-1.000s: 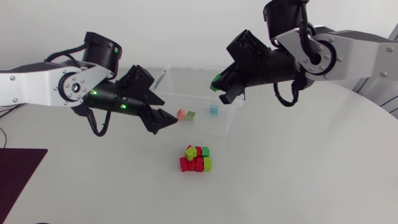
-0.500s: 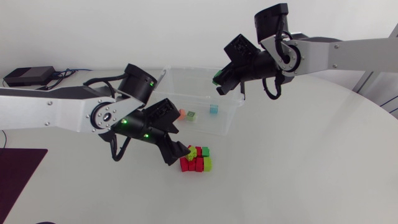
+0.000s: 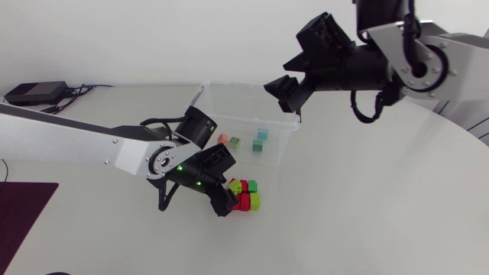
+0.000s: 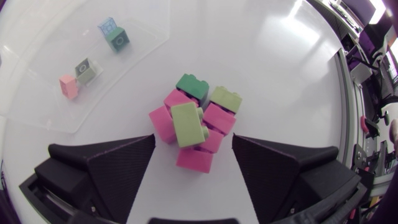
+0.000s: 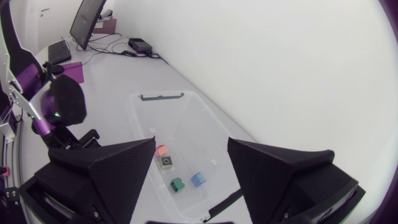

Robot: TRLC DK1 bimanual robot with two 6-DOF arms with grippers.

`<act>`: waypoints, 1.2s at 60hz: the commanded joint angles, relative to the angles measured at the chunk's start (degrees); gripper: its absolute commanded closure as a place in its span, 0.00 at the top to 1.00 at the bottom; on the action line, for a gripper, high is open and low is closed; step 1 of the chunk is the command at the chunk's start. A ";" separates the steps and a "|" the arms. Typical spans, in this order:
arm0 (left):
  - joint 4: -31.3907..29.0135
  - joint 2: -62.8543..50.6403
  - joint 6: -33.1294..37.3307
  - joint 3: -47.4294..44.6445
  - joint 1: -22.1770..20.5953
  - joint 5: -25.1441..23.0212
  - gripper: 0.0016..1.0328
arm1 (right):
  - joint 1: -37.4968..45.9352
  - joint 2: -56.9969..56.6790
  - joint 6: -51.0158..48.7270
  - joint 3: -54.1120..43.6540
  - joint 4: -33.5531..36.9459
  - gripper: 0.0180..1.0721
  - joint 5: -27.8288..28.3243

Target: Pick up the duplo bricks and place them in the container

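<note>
A pile of red, lime and dark green duplo bricks (image 3: 243,196) lies on the white table in front of the clear container (image 3: 229,103). My left gripper (image 3: 225,200) is low at the pile's left side. In the left wrist view it (image 4: 193,158) is open, its fingers (image 4: 106,162) standing either side of the pile (image 4: 193,124) with gaps. Inside the container lie a pink brick (image 3: 223,140), an olive one (image 3: 235,142), a green one (image 3: 258,145) and a blue one (image 3: 263,134). My right gripper (image 3: 286,92) hangs open and empty above the container's far right corner.
The right wrist view looks down between open fingers (image 5: 106,168) into the container (image 5: 180,124) with its bricks (image 5: 178,184); my left arm (image 5: 62,106) shows beyond it. A dark mat (image 3: 23,210) lies at the table's left edge.
The right gripper opened and the green brick it held now lies in the container; that arm then rose. The left arm swung down from the container to the pile.
</note>
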State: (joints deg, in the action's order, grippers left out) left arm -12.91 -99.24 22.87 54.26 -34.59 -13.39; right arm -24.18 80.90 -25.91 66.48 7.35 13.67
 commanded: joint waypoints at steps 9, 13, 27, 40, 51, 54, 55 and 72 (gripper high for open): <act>2.01 -1.57 -2.22 -0.56 -0.48 0.38 0.41 | -2.18 -12.52 0.42 -11.02 2.93 0.81 -0.31; 2.18 -1.74 -2.39 -0.65 -0.66 0.38 0.39 | -2.80 -15.60 0.25 -14.18 3.54 0.81 -0.14; 3.06 -2.18 -3.01 -0.91 -2.24 0.38 0.27 | -5.17 -23.25 -0.63 -25.17 3.90 0.81 -0.49; 3.24 5.81 -2.39 -3.90 -3.73 0.38 0.27 | -6.84 -23.86 -4.15 -31.94 4.33 0.81 1.80; 2.62 15.83 -0.99 -4.69 -3.20 1.52 0.27 | -6.58 -16.92 -8.98 -34.22 3.72 0.81 6.54; 2.62 18.47 -0.37 -4.51 -2.68 1.70 0.27 | -6.40 -13.93 -10.48 -34.31 3.19 0.81 7.77; 2.62 18.73 -0.29 -4.51 -2.50 1.70 0.27 | -6.31 -13.49 -10.65 -34.31 3.19 0.81 7.77; 8.95 20.67 0.24 0.14 4.79 -0.24 0.27 | -5.79 1.80 -15.75 -30.71 0.12 0.81 10.67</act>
State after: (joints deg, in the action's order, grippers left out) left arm -6.41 -78.67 22.50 51.79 -31.42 -12.99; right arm -30.63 79.02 -39.24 34.13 8.21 23.53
